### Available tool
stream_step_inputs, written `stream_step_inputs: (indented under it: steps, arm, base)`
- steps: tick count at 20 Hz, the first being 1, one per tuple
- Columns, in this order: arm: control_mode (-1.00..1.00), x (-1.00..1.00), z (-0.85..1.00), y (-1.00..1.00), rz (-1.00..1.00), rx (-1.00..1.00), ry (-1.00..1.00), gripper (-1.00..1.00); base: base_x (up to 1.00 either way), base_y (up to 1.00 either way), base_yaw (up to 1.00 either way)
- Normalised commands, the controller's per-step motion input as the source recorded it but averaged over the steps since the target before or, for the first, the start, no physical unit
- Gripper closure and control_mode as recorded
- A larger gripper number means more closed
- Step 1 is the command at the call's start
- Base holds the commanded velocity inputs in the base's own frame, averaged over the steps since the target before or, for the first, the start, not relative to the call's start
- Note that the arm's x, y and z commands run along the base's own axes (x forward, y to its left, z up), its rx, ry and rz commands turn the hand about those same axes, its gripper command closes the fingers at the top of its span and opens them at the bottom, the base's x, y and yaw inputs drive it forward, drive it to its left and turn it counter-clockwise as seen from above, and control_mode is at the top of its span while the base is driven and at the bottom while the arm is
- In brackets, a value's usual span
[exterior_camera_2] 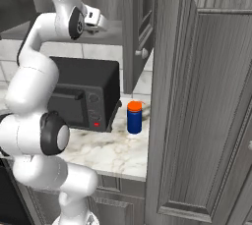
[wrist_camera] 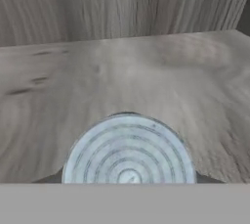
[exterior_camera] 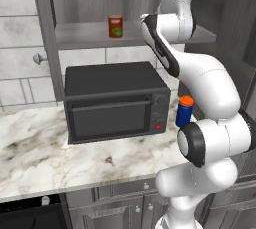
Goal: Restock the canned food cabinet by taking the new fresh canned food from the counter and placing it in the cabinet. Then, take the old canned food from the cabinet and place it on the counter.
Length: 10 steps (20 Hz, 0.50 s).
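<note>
The new fresh canned food shows its silvery ringed lid at the bottom of the hand view, with my gripper shut on it, a dark finger at each side. It is just over the cabinet's grey shelf board. In the right base view my hand is raised at the cabinet shelf. In the left base view the old canned food, red with a green patch, stands upright on the cabinet shelf, left of my arm. The marble counter lies below.
A dark boxy oven stands on the counter under the shelf. A blue bottle with an orange cap stands to its right. The tall open cabinet door hangs at the right. The cabinet's wood-grain back wall is close ahead.
</note>
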Motion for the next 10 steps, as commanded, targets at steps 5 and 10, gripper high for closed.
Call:
stream_step_inputs:
  steps: [5,10]
  arm:
    - [-1.0,0.67,-0.27,-0.1,0.0,0.0,0.09,-1.0]
    - [-1.0,0.35,-0.15,-0.01,0.0,0.0,-0.02,-1.0]
  base:
    - [0.0,0.0,0.0]
    - [0.0,0.0,0.0]
